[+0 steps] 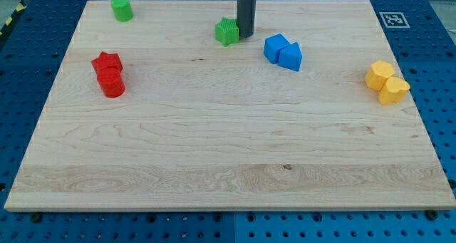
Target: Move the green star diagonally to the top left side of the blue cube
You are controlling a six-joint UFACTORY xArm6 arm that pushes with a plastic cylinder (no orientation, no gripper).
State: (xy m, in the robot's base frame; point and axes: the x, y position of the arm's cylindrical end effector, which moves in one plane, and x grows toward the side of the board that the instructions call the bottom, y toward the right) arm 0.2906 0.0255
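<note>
The green star (227, 31) lies near the view's top centre of the wooden board (228, 150). My tip (246, 35) stands right beside the star's right side, touching or nearly touching it. The blue cube (275, 47) sits to the right and slightly lower, with a blue triangular block (291, 57) against its lower right. The star is up and left of the blue cube, a short gap apart.
A green cylinder (122, 8) stands at the top left. A red star (106, 62) and a red cylinder (112, 83) sit together at the left. Two yellow blocks (386, 82) sit together at the right edge.
</note>
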